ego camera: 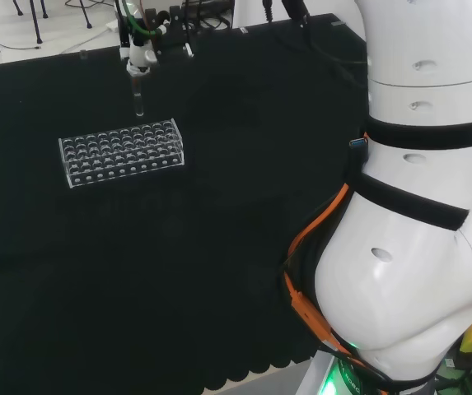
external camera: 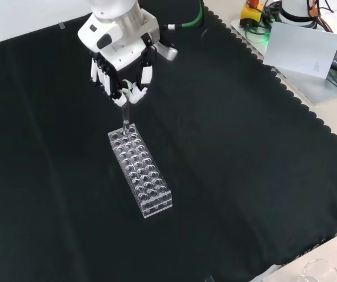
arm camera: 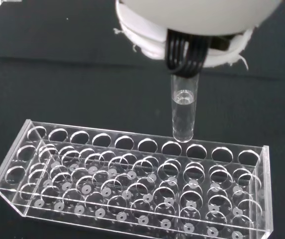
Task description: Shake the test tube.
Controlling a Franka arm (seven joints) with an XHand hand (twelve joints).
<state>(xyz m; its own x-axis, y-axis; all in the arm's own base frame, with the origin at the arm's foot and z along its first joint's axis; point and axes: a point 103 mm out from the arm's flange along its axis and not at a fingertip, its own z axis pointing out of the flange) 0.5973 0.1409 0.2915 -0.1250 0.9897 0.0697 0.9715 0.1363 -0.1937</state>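
Directly below the hand [external camera: 121, 64] stands only the clear rack [external camera: 140, 172]; bare black cloth [external camera: 244, 176] lies open all around it.

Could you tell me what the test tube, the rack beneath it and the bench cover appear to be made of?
Test tube: clear and glossy, the cloth shows through it; glass or plastic, hard to say. Rack: clear, flat plates with sharp edges and round holes, probably acrylic. Bench cover: matte black cloth with a scalloped edge.
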